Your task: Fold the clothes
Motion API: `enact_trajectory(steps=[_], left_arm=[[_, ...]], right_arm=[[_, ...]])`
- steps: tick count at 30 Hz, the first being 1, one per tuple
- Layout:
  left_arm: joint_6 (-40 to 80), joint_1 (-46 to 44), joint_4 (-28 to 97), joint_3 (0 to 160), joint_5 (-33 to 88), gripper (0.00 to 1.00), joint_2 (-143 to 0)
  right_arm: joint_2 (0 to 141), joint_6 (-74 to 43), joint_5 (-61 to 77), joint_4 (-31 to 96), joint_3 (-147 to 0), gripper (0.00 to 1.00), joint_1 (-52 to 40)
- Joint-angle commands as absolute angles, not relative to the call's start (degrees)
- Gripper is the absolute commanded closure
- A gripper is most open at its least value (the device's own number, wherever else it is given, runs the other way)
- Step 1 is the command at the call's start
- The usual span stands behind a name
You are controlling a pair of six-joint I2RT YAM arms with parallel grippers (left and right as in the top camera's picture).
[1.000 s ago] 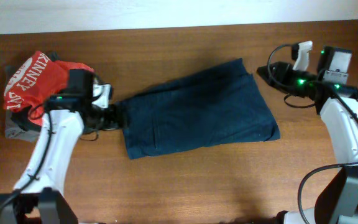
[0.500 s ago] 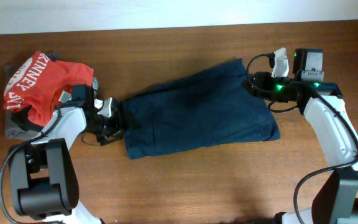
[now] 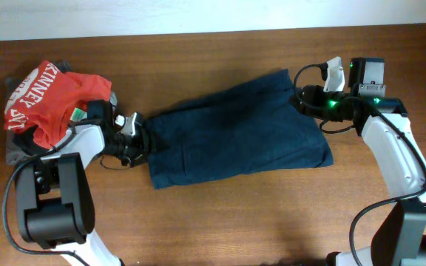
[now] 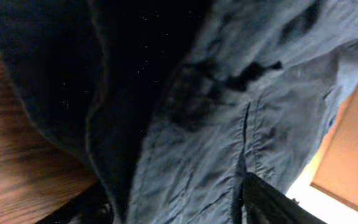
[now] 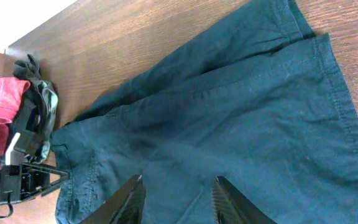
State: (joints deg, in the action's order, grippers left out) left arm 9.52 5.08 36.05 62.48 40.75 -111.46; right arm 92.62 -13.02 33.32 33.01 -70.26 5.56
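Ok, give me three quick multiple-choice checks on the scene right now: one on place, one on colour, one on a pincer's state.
1. The red T-shirt lies: A) at the left end of the table B) in the middle C) at the right end.
2. The shorts are: A) grey B) navy blue C) white.
3. The right pincer is: A) shut on the shorts B) shut on the T-shirt C) open.

Answers: A, the overhead view shows it bunched at the left. B, they look dark blue in every view. C, its fingers stand apart over the shorts in the right wrist view.
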Motion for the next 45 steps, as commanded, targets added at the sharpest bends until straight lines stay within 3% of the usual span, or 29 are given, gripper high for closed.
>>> enact_trajectory(steps=[1,3,5,10,11,16,18,24,33,45], left_arm=[[8.03,4.27,35.46,58.85,32.21,0.35,-117.05],[8.03,3.57,34.76,58.85,32.16,0.34,-117.05],[8.08,2.46,34.26,58.85,32.18,0.26,-117.05],[8.03,-0.43,32.34,58.85,31.88,0.3,-117.05],[8.03,-0.62,32.34,58.85,31.68,0.36,-117.05],[7.14,-0.6,32.14,58.87,31.75,0.89,-117.03],[6.72,-0.6,32.62,58.89,31.97,0.99,-116.97],[2.96,-0.21,43.77,63.11,30.63,0.99,-114.04],[-1.76,-0.21,70.76,82.81,11.7,0.99,-103.44],[-2.17,-0.23,74.0,94.43,12.84,1.0,-101.65]], right_arm=[[92.29,-12.25,32.67,33.08,-70.3,0.6,5.26],[92.29,-12.25,32.67,33.08,-70.3,0.6,5.26],[92.29,-12.25,32.67,33.3,-70.3,0.6,5.26],[92.29,-12.25,32.69,33.32,-70.3,0.6,5.26],[92.29,-12.25,32.69,33.39,-70.3,0.6,5.26],[92.29,-12.27,32.69,33.89,-70.3,0.61,5.26],[92.29,-12.27,32.69,33.89,-70.3,0.6,5.26],[92.29,-12.25,32.67,34.2,-70.3,0.61,5.26],[92.29,-12.25,32.01,34.44,-70.3,0.61,5.26],[98.65,-16.45,22.04,35.79,-61.93,0.71,-0.27]])
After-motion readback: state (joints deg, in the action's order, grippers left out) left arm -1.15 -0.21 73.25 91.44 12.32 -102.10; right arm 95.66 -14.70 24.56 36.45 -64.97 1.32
